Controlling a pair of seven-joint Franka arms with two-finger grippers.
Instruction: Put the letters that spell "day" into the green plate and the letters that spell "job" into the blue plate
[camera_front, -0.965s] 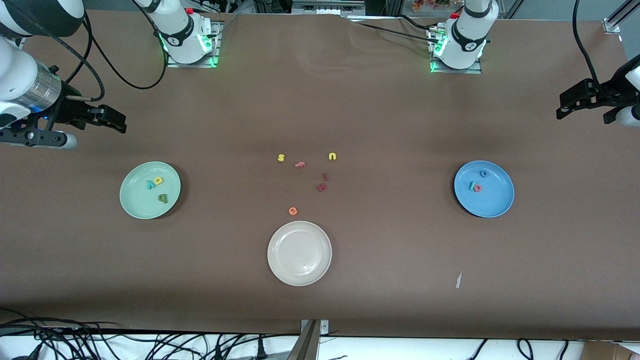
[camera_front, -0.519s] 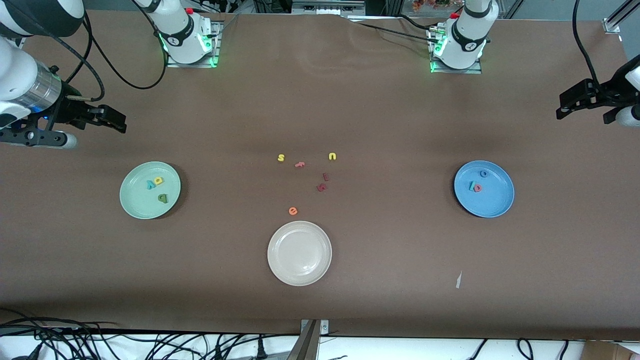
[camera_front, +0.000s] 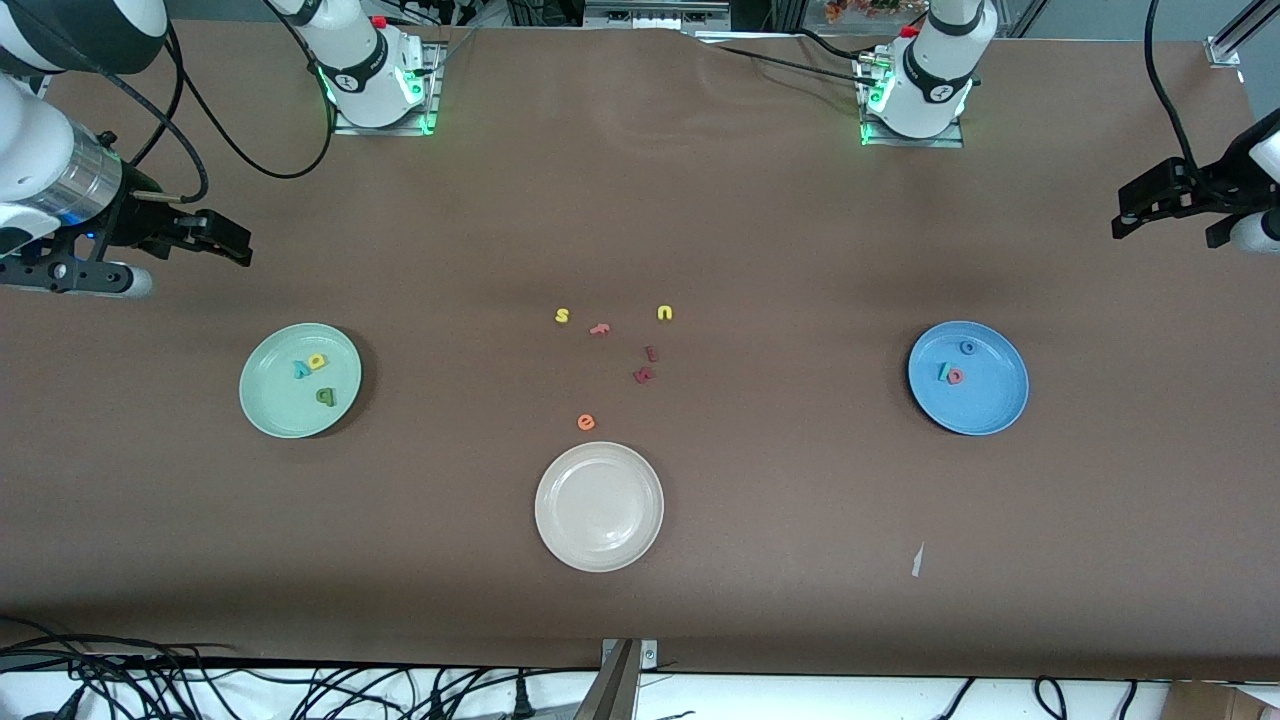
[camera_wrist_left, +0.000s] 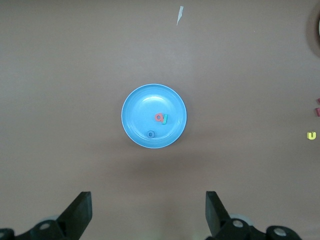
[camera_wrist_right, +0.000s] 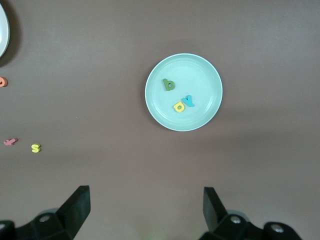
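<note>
Green plate: the round pale mint-green plate (camera_front: 300, 380) sits toward the right arm's end of the table and holds a yellow foam letter with a round bowl (camera_front: 318, 361), a teal y-shaped letter (camera_front: 301, 370) touching it, and a dark green letter (camera_front: 325, 397) a little apart; "day" looks sorted
Blue plate: the round medium-blue plate (camera_front: 968, 378) sits toward the left arm's end and holds a blue ring "o" (camera_front: 967, 348), a salmon-red bowl-and-stem letter (camera_front: 956, 377) and a teal hook "j" (camera_front: 943, 372) touching it; "job" looks sorted
Leftovers: yellow "s" (camera_front: 562, 316), yellow "u" (camera_front: 665, 313), pink letter (camera_front: 600, 328), two dark red letters (camera_front: 647, 365) and orange "e" (camera_front: 586, 422) lie mid-table, belonging to neither word; the cream-white plate (camera_front: 599, 506) is empty
Right gripper (camera_wrist_right: 145, 210): high over bare table near the green plate, jaws wide, holding nothing, judged parked
Left gripper (camera_wrist_left: 149, 212): high near the blue plate, jaws wide, holding nothing, likewise waiting
Stage: judged complete
</note>
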